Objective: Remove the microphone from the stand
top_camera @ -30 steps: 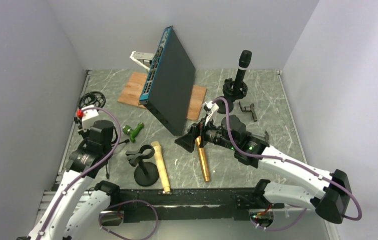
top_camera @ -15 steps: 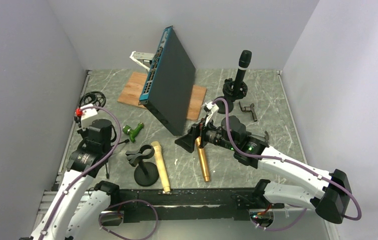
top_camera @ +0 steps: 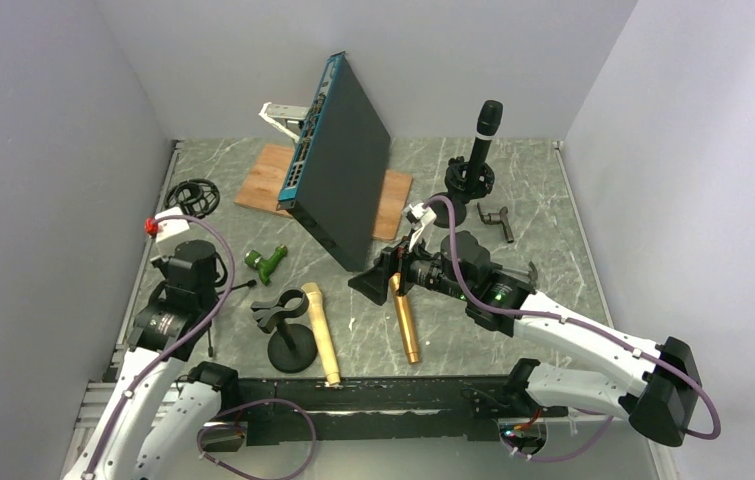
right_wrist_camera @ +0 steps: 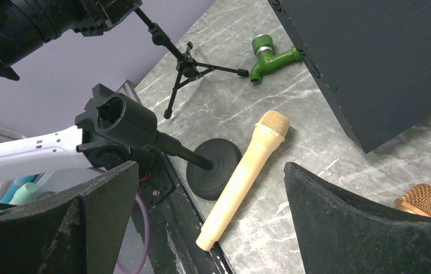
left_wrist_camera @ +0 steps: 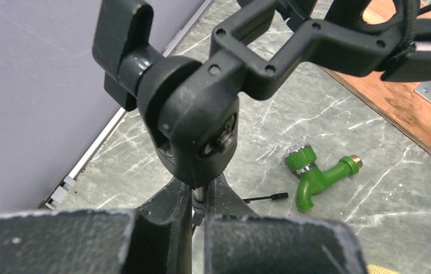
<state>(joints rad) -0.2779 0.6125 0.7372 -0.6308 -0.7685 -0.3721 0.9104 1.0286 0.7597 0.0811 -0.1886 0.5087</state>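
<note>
Top external view, item one: black microphone (top_camera: 487, 125), upright in the clip of its stand (top_camera: 470, 182) at the far right of the table (top_camera: 563, 240). It was not yet removed, so by my reading the whole job was left for you. Neither of your grippers touched it.

Right gripper (top_camera: 380, 281): jaws wide apart and empty, over the head of a gold microphone (top_camera: 406, 320) lying flat, short of the stand.

Left gripper (left_wrist_camera: 198, 225): fingers pressed together on the thin post of a small tripod (left_wrist_camera: 193, 108) at the left edge, well apart from the black microphone.

Also loose: a cream microphone (top_camera: 321, 335) just beside the base of an empty clip stand (top_camera: 288, 335).

Obstacles:
- a black box (top_camera: 338, 165) leaning over a wooden board (top_camera: 263, 180), left of your likely route
- a small dark bracket (top_camera: 496, 217) beside the stand's base

Green tap (top_camera: 266, 263): near the tripod, out of the way.
</note>
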